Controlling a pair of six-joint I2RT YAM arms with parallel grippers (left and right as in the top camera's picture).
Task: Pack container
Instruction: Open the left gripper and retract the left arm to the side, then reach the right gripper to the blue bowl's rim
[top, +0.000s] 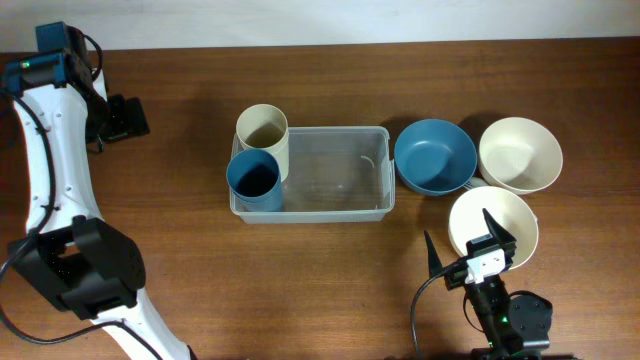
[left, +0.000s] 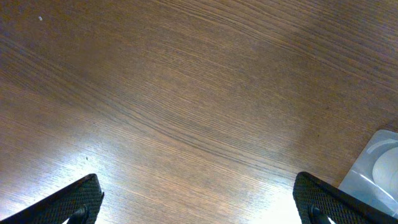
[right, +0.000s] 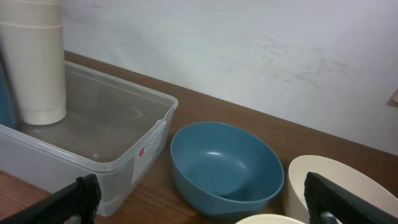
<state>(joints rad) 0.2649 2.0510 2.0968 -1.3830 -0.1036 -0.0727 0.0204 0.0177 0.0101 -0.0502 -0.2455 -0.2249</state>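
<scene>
1. Brown wood-grain tabletop (top: 180, 60) under a pale wall carries the container (top: 335, 180) at its middle, long side running left to right.
2. Two cups stand upright at its left end, a cream cup (top: 263, 128) at the back and a blue cup (top: 254, 178) in front. The middle and right of its floor are bare.
3. Just beside its right end sits a blue bowl (top: 434, 156). A far cream bowl (top: 520, 153) and a near cream bowl (top: 492, 225) crowd against it, touching or nearly so.
4. The right hand (top: 462, 240) hangs well above the near cream bowl with its fingers wide apart and nothing between them. The left hand (top: 125, 118) is well apart at the far left, fingers likewise spread and empty over bare wood.
5. A bowl looks like the next piece, and the right hand is the one placed for it.
6. Pinch the rim with one finger inside and one outside, on the side away from the neighbouring bowls, so nothing gets nudged.
7. Lift straight up until clear of the others before moving left.
8. Each bowl looks about as broad as the container's short side, so centre it over the bare floor and lower it level.
9. Nesting the bowls would likely save room.
</scene>
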